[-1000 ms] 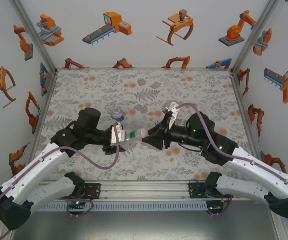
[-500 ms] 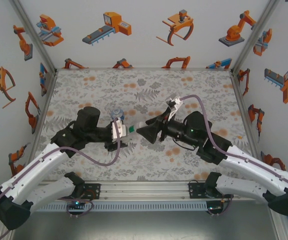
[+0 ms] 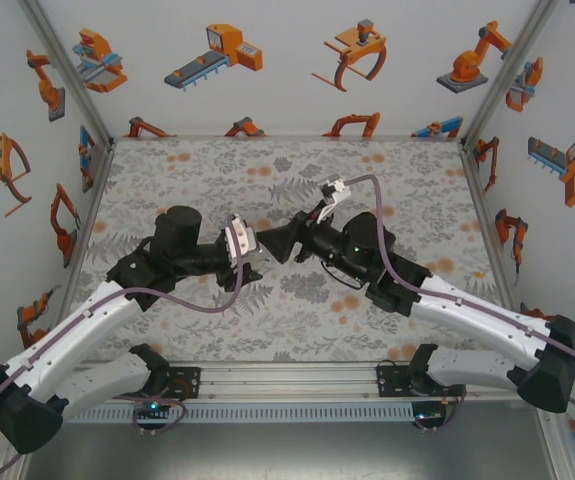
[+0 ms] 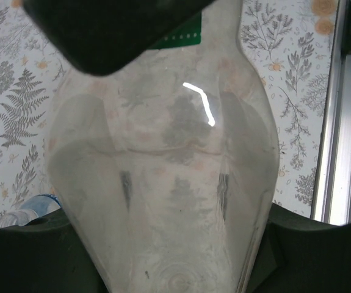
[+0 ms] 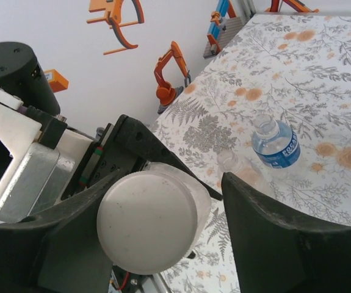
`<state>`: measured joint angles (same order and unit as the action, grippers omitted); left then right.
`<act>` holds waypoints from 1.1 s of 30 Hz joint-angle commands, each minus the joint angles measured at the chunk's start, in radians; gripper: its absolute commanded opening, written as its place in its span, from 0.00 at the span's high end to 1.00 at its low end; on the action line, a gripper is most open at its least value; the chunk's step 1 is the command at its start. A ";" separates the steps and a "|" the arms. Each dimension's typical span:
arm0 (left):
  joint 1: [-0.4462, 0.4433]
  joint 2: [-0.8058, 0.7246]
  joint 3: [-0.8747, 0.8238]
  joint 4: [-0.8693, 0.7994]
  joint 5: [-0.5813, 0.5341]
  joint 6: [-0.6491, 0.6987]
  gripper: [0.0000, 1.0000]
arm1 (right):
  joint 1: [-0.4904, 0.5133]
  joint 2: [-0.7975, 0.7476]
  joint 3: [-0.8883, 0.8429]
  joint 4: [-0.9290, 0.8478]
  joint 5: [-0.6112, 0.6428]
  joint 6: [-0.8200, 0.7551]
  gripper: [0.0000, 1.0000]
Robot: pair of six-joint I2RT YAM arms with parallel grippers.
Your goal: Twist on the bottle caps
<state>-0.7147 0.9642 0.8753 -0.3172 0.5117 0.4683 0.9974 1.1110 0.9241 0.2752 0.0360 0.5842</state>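
Note:
A clear bottle [image 4: 169, 177] with a strip of green label [image 4: 178, 41] lies on its side in my left gripper [image 4: 175, 256], which is shut on its body. In the top view the left gripper [image 3: 245, 252] and right gripper [image 3: 270, 243] meet nose to nose over the mat. A white cap [image 5: 148, 221] sits on that bottle's neck. My right gripper [image 5: 172, 198] stands open around it: the left finger touches the cap, the right finger [image 5: 273, 226] stands apart. The blue-label bottle [image 5: 275, 144] stands upright and uncapped behind, with a clear plain bottle [image 5: 229, 160] beside it.
The floral mat [image 3: 387, 180] covers the table between white walls printed with orange robots. An aluminium rail [image 3: 287, 385] runs along the near edge and shows at the right of the left wrist view, rail [image 4: 346, 122]. The blue-label bottle [image 4: 35, 207] stands close to the left gripper.
Both grippers and the held bottle have moved away from the near edge, the right gripper also a little left. The right wrist has turned, and its jaws have let go of the cap.

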 commanded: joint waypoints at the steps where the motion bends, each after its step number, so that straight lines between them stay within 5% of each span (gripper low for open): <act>1: -0.010 -0.008 0.034 0.094 0.024 -0.033 1.00 | -0.007 0.025 0.029 0.042 0.025 0.015 0.48; 4: -0.011 -0.010 0.034 0.094 0.019 -0.036 0.93 | -0.007 0.027 0.026 0.051 0.033 0.013 0.60; 7: -0.010 -0.015 0.033 0.098 -0.001 -0.034 0.67 | -0.008 0.023 0.025 0.047 0.041 0.001 0.68; 9: -0.010 -0.019 0.036 0.102 -0.059 -0.056 0.41 | -0.008 0.018 0.025 0.037 0.046 -0.011 0.71; 13: -0.008 -0.047 0.037 0.093 -0.104 -0.033 0.23 | -0.018 0.006 0.029 -0.018 0.069 -0.065 0.74; 20: 0.036 -0.030 0.095 0.022 -0.102 -0.059 0.18 | -0.092 -0.031 0.041 -0.153 0.097 -0.181 0.75; 33: 0.320 0.053 0.176 -0.004 -0.003 -0.366 0.13 | -0.405 0.056 0.054 -0.184 0.000 -0.398 0.75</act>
<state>-0.4362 1.0023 1.0389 -0.3092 0.4549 0.2153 0.6338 1.1213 0.9371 0.0597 0.0769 0.2813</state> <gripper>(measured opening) 0.868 0.438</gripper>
